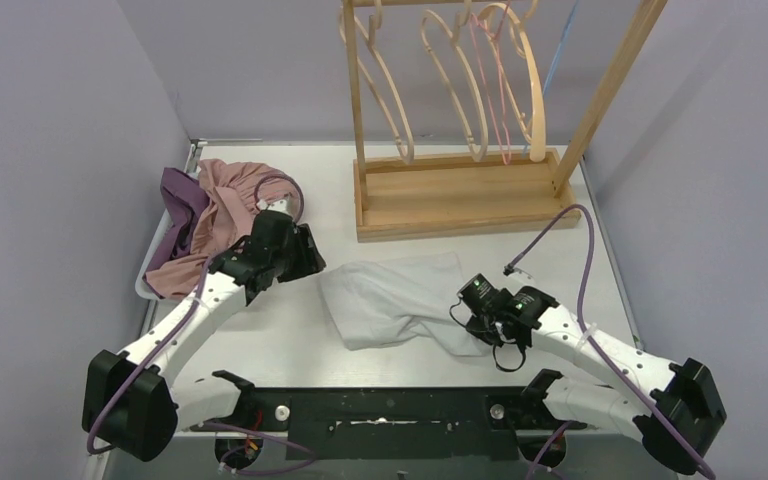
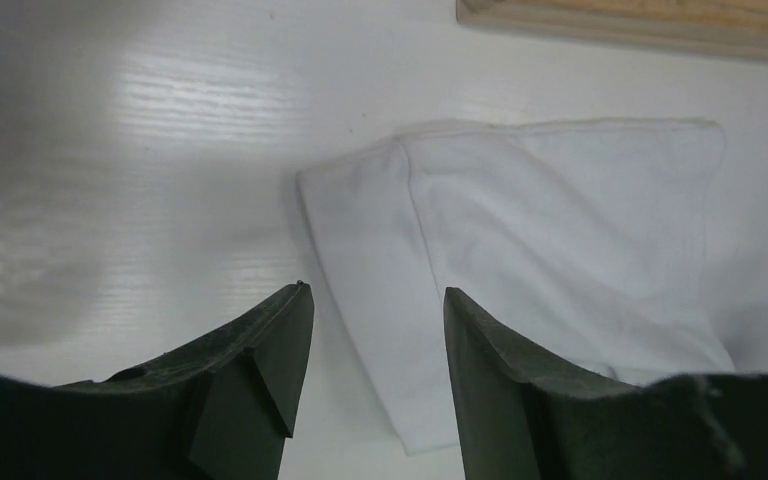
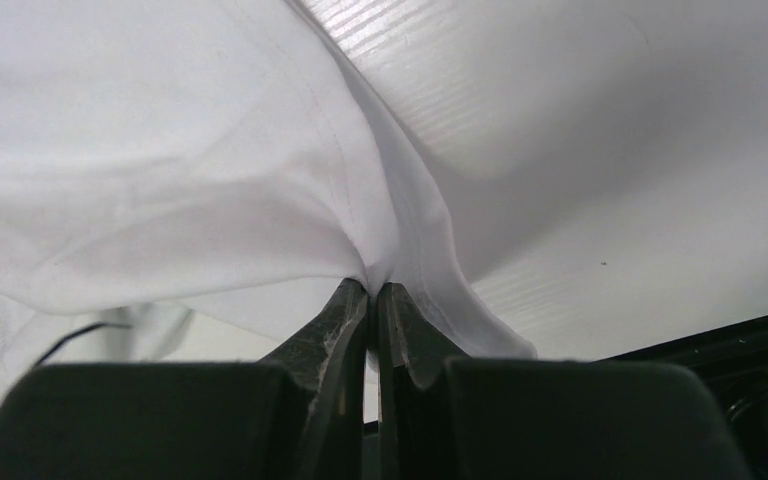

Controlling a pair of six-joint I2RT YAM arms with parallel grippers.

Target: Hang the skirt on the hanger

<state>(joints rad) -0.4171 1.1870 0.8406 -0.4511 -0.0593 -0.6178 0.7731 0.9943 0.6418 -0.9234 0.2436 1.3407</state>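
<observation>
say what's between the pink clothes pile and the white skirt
The left fingers, open over bare table by the white skirt, shown in the top external view.

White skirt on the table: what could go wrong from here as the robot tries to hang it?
1. The right gripper pinches only a thin fold of the skirt; the cloth may slip out when lifted.
2. The left gripper is open and holds nothing; lifted from one side only, the skirt would likely hang bunched.
3. The thin curved hangers hang in the wooden rack; a nudge might set them swinging.
</observation>
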